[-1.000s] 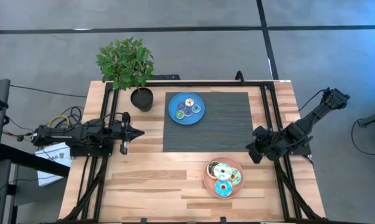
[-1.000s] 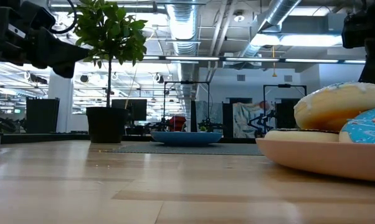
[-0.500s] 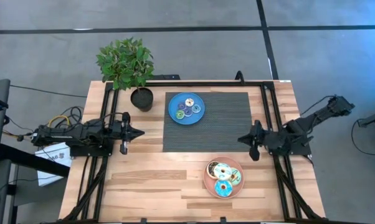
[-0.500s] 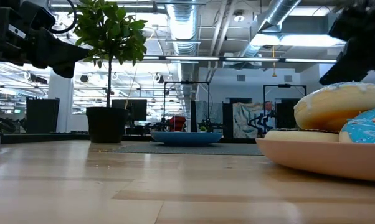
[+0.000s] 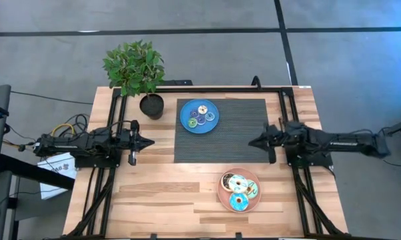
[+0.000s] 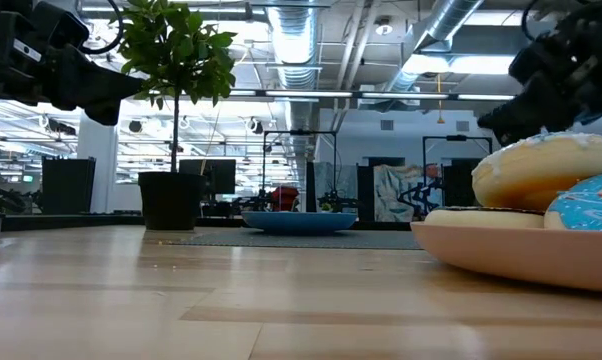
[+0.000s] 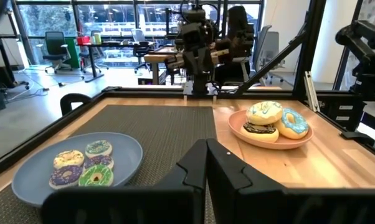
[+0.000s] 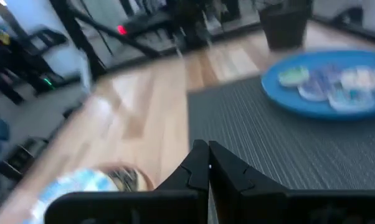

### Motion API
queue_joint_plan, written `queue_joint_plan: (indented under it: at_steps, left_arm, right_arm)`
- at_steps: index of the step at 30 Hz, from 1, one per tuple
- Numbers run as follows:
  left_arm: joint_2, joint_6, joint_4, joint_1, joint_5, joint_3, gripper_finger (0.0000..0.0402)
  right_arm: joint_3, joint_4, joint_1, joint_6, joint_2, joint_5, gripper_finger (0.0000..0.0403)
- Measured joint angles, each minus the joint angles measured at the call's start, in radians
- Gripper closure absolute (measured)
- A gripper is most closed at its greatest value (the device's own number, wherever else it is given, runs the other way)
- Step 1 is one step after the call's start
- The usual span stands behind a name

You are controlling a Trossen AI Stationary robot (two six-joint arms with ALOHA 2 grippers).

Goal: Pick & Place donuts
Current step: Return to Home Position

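Observation:
Several tiny donuts (image 5: 202, 115) lie on a blue plate (image 5: 187, 124) at the far left of a dark mat (image 5: 234, 133). They also show in the left wrist view (image 7: 81, 167). Four larger donuts (image 5: 238, 187), white, dark brown, pale green and light blue, lie on a pink plate (image 5: 222, 193) near the front edge. Some also show in the low view (image 6: 541, 172). My left gripper (image 5: 150, 141) is shut and empty, left of the mat. My right gripper (image 5: 250, 142) is shut and empty, above the mat's right part, pointing toward the table's left edge.
A potted plant (image 5: 135, 70) stands at the far left corner, its pot (image 5: 151, 105) just left of the blue plate. Black frame rails (image 5: 114, 133) run along both sides of the table. Bare wood lies at the front left.
My right gripper has gone from beside the pink plate toward the table's far and left edges, out over the mat's right part. It has turned to point level toward the left as the arm stretched out flat.

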Motion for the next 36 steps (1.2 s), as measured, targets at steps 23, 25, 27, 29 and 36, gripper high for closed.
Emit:
queue_joint_plan:
  at_steps: [23,25,27,29,36]
  left_arm:
    - [0.000,-0.007,-0.001,0.000,-0.001,0.000,0.0401]
    - [0.000,-0.007,-0.001,0.000,-0.001,0.000,0.0401]
    - [0.000,-0.007,-0.001,0.000,-0.001,0.000,0.0401]
    - [0.000,-0.007,0.000,0.000,-0.001,0.000,0.0401]
    - [0.000,-0.008,-0.001,0.000,-0.001,0.000,0.0401]
  right_arm:
    - [0.038,-0.443,0.171,0.075,-0.357,0.246,0.0403]
    - [0.038,-0.443,0.189,0.075,-0.357,0.246,0.0403]
    - [0.038,-0.443,0.198,0.069,-0.357,0.247,0.0403]
    - [0.038,-0.443,0.202,0.065,-0.357,0.247,0.0403]
    - [0.038,-0.442,0.202,0.041,-0.357,0.269,0.0403]
